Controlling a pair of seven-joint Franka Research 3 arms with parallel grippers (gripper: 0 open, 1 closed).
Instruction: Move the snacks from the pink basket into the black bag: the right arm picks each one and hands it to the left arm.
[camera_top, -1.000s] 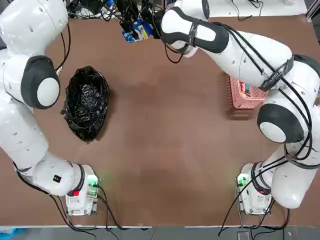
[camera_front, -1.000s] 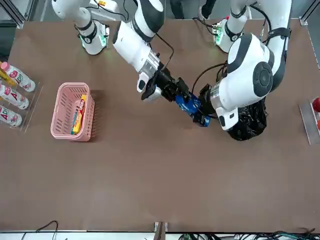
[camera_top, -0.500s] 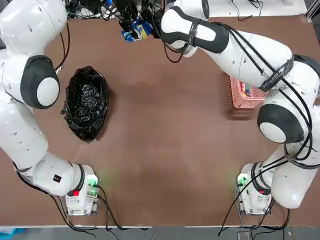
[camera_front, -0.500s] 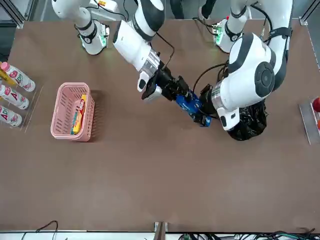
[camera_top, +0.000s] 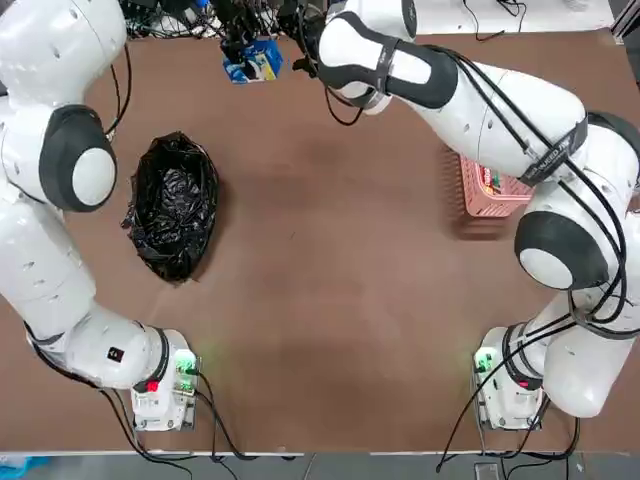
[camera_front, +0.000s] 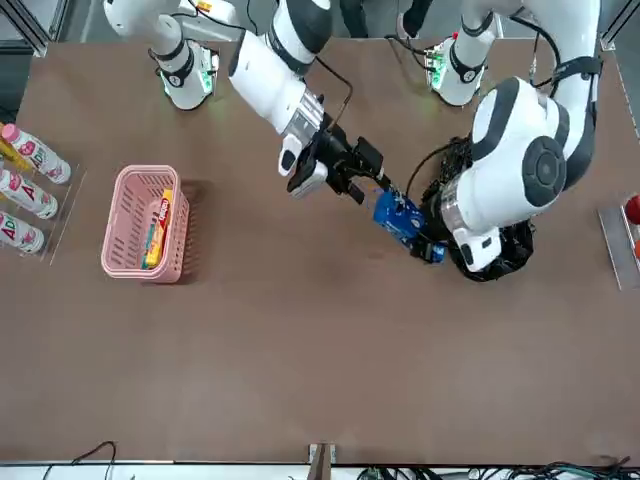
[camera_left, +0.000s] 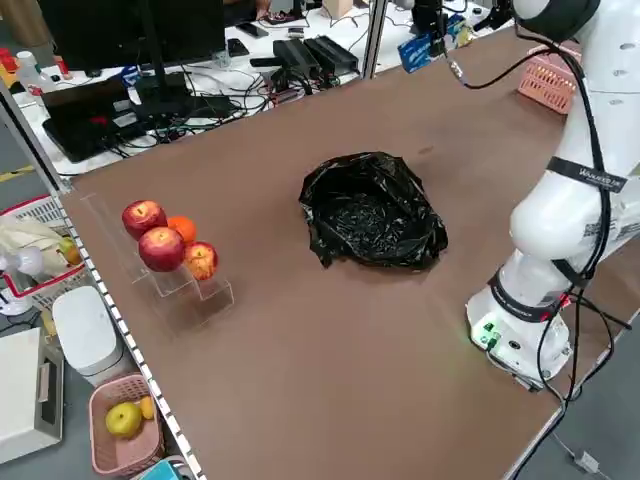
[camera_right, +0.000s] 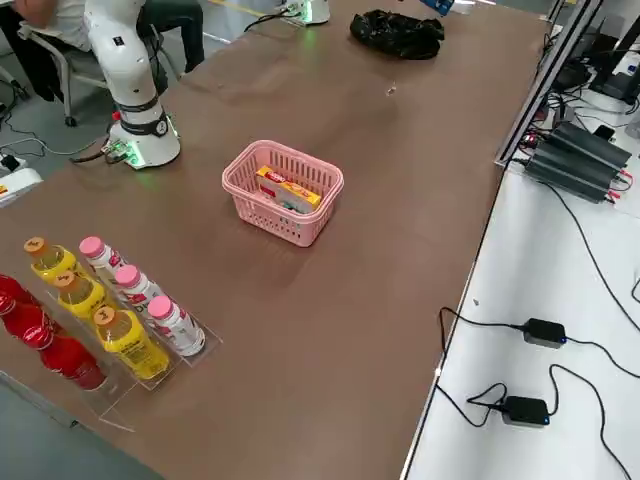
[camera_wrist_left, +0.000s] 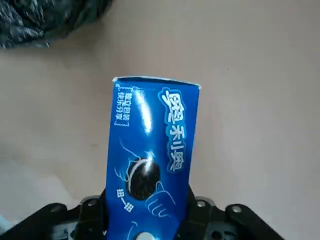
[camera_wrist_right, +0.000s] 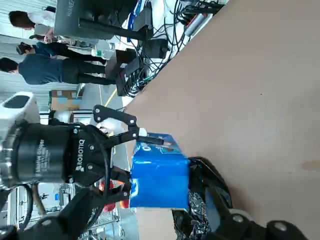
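Judging by its crumpled, glossy folds, the black bag (camera_top: 172, 207) is expected to be limp and light, so a packet is best dropped into its mouth rather than pushed; it lies at about nine o'clock on the table in the top view. The pink basket (camera_front: 143, 223), a stiff lattice tray at nine o'clock in the front view, is seen to hold the yellow packet (camera_front: 160, 222) and a teal packet (camera_right: 297, 206), both judged light and slightly slick. The blue packet (camera_wrist_left: 152, 155), printed with white script and a dark biscuit, is judged a light, fairly stiff little carton, best taken by its narrow end. It is clamped at one end by the left gripper (camera_front: 432, 247), held up in the air, well away from the bag. The right gripper (camera_front: 362, 172) is spread wide and holds nothing.
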